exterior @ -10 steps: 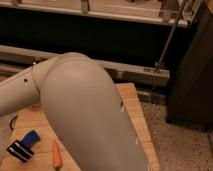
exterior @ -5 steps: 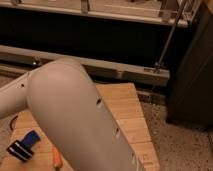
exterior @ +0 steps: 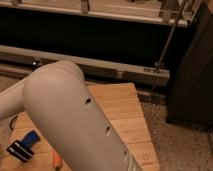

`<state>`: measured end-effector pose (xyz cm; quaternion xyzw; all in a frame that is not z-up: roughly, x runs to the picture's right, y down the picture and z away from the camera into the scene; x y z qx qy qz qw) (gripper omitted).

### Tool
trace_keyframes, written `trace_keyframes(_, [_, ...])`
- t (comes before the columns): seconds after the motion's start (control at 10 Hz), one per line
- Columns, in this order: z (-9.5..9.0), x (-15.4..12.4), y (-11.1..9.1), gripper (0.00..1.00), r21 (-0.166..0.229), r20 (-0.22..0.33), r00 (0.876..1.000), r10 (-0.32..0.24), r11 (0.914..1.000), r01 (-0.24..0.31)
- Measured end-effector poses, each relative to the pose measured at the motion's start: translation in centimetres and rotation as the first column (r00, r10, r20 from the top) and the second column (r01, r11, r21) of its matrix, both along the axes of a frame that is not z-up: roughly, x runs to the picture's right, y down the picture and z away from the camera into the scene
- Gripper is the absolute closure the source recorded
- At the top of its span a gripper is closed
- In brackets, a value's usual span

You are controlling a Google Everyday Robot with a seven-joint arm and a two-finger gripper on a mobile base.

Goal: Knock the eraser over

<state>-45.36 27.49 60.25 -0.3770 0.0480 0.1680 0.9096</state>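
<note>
One eraser (exterior: 17, 149), one blue block (exterior: 30, 138) and one carrot (exterior: 56, 160) are visible on a single wooden bench (exterior: 125, 112). The eraser lies near the left edge of the bench toward its near corner: a short black bar with thin pale stripes across one face. The blue block sits just beside it, up and to the right, and appears to touch it. Only a small orange sliver of the carrot shows, further right along the near edge. One large pale arm (exterior: 70, 120) crosses the left and centre of the bench, covering most of its surface and hiding part of the carrot. The gripper is shut but out of view, so its contents cannot be told. Right of the bench lies speckled floor (exterior: 180, 145); behind it runs a metal rail (exterior: 100, 67).
</note>
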Motion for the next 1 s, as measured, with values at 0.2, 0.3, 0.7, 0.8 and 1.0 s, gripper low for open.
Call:
trace_keyframes(0.2, [1.9,1.0,-1.3,1.00,-0.002,-0.068,0.996,0.054,0.9985,-0.054])
trace_keyframes(0.3, [2.7,1.6,-2.0,1.00,-0.007,-0.106,0.990,0.088,0.9960,-0.089])
trace_keyframes(0.7, [5.3,5.2,-6.7,1.00,-0.020,-0.227,0.942,0.247,0.9660,-0.258])
trace_keyframes(0.8, [5.7,6.1,-8.6,0.99,-0.015,-0.240,0.922,0.304,0.9483,-0.317])
trace_keyframes(1.0, [6.5,9.5,-14.7,0.85,0.007,-0.275,0.822,0.499,0.8557,-0.517])
